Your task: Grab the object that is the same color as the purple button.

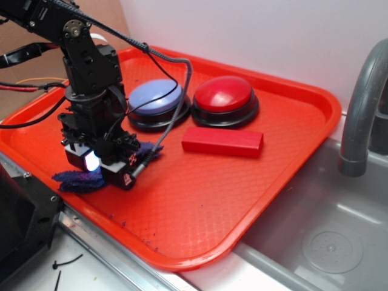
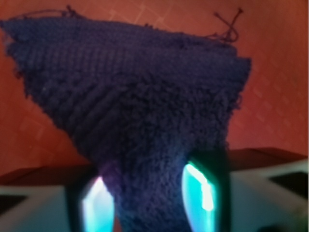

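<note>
I am pinching the purple rag (image 2: 140,121) between the two pads of my gripper (image 1: 100,163), down on the orange tray (image 1: 200,206) in front of the purple button (image 1: 156,97), toward the tray's near edge. The fabric is bunching up between the glowing pads (image 2: 200,188), so I judge the grip is centred. To do this well, I am aiming to keep the squeeze firm and lift straight up, so the frayed edges clear the tray without snagging.
</note>
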